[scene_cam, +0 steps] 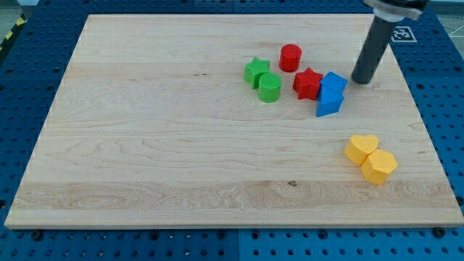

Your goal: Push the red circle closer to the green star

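My tool is a straight dark rod with nothing to open or close, and it holds nothing. My tip (362,80) stands on the table (159,145), in the part toward the view's top right. I take the red circle (290,57) as my landmark. My tip is to the view's right of the red circle and a little lower, well apart from it, and it does not touch it.

The nearest block to my tip is the blue cube (334,82), just beside it on the view's left; I cannot tell if there is contact. This cube is lower right of the red circle. The blue triangle (328,103) touches the cube from below. The red star (308,83) is directly lower right of the red circle, close to it, and it touches the blue cube on its left side.

The green star (256,72) is to the lower left of the red circle, near it but with a clear gap of bare wood between them. The green circle (270,87) sits against the green star, lower left of the red circle too.

Far to the lower right of the red circle, the yellow heart (361,148) and the yellow hexagon (378,167) lie together, touching one another.
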`<state>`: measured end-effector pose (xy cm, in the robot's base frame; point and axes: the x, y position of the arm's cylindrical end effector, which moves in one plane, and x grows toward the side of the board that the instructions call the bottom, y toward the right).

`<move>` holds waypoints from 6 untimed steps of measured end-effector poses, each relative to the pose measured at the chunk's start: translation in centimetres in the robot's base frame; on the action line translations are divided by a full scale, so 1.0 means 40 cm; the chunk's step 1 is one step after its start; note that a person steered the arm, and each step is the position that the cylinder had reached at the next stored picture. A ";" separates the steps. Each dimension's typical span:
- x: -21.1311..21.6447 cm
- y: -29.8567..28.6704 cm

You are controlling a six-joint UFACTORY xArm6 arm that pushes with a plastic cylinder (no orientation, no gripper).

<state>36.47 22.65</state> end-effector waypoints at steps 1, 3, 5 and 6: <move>-0.085 -0.044; -0.143 -0.246; -0.143 -0.432; -0.143 -0.528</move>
